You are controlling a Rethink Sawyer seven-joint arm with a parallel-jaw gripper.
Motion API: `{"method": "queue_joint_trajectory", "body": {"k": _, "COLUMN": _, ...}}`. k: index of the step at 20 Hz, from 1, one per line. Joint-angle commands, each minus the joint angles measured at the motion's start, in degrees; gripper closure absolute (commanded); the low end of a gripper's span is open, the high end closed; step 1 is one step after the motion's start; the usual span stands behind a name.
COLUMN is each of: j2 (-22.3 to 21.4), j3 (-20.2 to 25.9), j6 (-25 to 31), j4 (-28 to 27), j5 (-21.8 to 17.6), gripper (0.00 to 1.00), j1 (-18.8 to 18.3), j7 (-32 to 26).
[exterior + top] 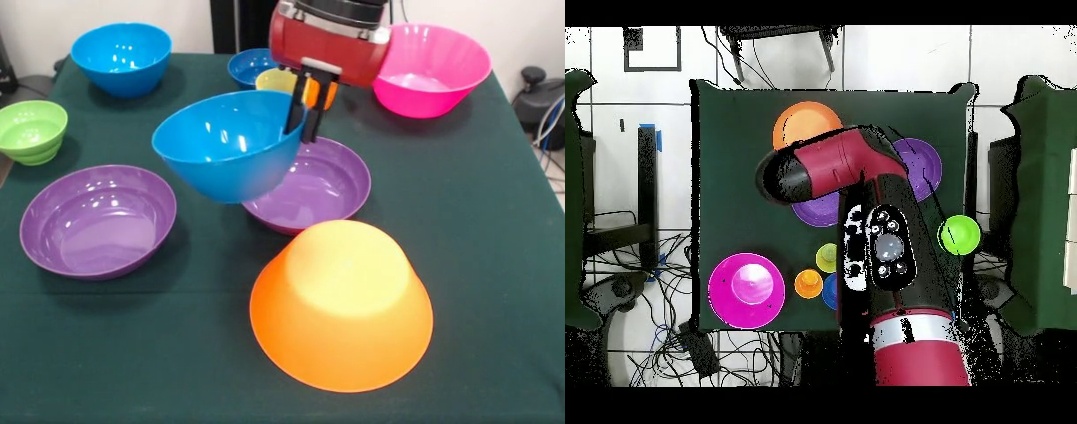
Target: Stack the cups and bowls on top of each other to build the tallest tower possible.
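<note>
Front view: the gripper (300,110) at upper centre has its fingers (311,115) pinched on the right rim of a bright blue bowl (228,146), which hangs tilted, clear of the tabletop (494,221), above a purple bowl (322,185). The upturned yellow-orange bowl (342,305) sits at lower centre with nothing on it. Judgement: the step is carrying the blue bowl into the purple bowl beneath it. It should be centred over the purple bowl and levelled before release; a rim-only grip risks swing and an off-centre landing.
</note>
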Motion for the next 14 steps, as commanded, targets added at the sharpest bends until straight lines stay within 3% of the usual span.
{"method": "queue_joint_trajectory", "body": {"k": 1, "j2": 2.98, "j3": 4.31, "j6": 10.48, "j4": -10.77, "j5": -4.5, "gripper": 1.0, "j1": 4.17, "j7": -16.49}}
{"method": "queue_joint_trajectory", "body": {"k": 4, "j2": 4.98, "j3": 5.23, "j6": 14.27, "j4": -12.7, "j5": -1.9, "gripper": 1.0, "j1": 4.93, "j7": -16.15}}
{"method": "queue_joint_trajectory", "body": {"k": 9, "j2": 9.59, "j3": 4.34, "j6": 13.84, "j4": -12.37, "j5": 2.03, "gripper": 1.0, "j1": 7.43, "j7": -5.55}}
{"method": "queue_joint_trajectory", "body": {"k": 11, "j2": 10.53, "j3": 2.92, "j6": 13.47, "j4": -12.77, "j5": 2.11, "gripper": 1.0, "j1": 8.72, "j7": -2.21}}
{"method": "queue_joint_trajectory", "body": {"k": 14, "j2": 11.76, "j3": 1.86, "j6": 13.24, "j4": -14.36, "j5": 1.41, "gripper": 1.0, "j1": 9.65, "j7": -2.22}}
